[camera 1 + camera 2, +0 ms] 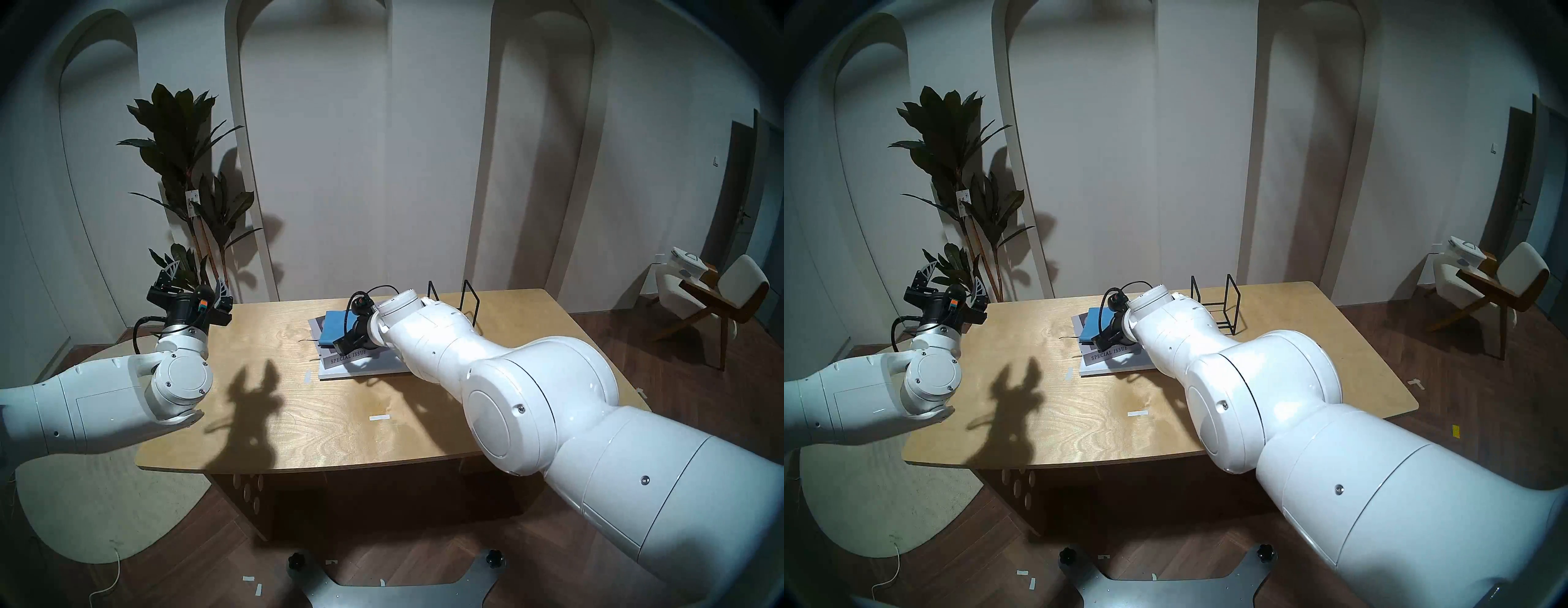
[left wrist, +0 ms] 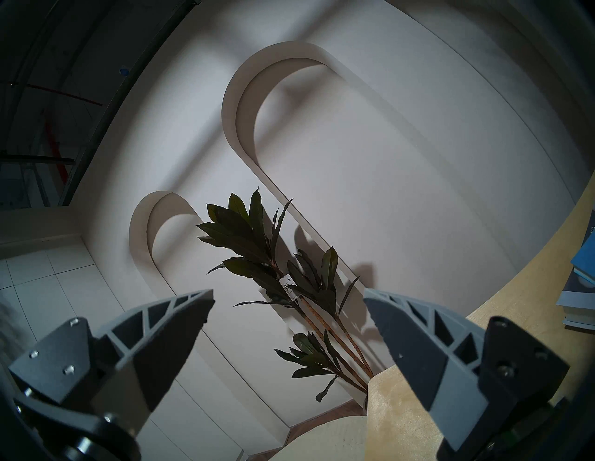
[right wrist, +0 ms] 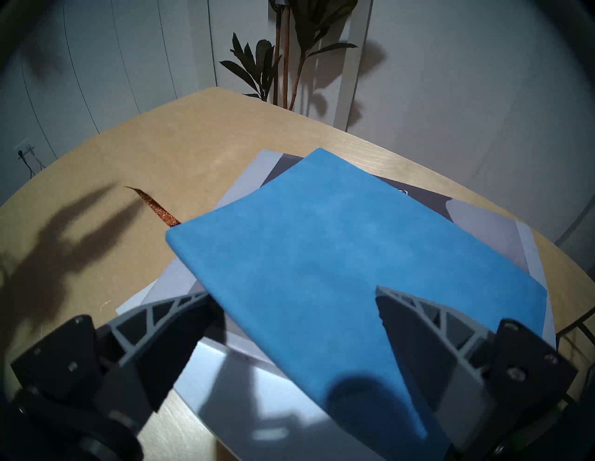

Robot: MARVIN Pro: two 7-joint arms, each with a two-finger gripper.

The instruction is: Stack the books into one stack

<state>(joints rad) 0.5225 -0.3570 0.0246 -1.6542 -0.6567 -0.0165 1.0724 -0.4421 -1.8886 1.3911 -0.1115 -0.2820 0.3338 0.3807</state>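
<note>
Nearest us on the desk there is only bare wood, a strip of tape and the shadow of our left arm. Further in, towards the middle of the desk and nearer its far edge, the three books already lie in one pile: the white book at the bottom, the grey book with "SPECIAL ISSUE" on its spine upon it, and the blue book on top, turned askew so that its corners overhang the grey cover beneath.

We judge the stacking itself to be nearly done; the step in hand looks like settling or squaring the blue book. Our right gripper reaches over the pile's near side with its jaws spread wide, one finger over the blue cover and the other just off its edge above the lower books. Whether either finger touches the cover we cannot tell; nothing is clasped. The next move calls for a gentle nudge to turn the blue book in line with the books below, or a clean lift away without dragging it.

Beyond the pile, by the far right corner, stands the black wire rack, empty. Off the far left corner our left gripper hangs spread and empty, aimed at the plant.
</note>
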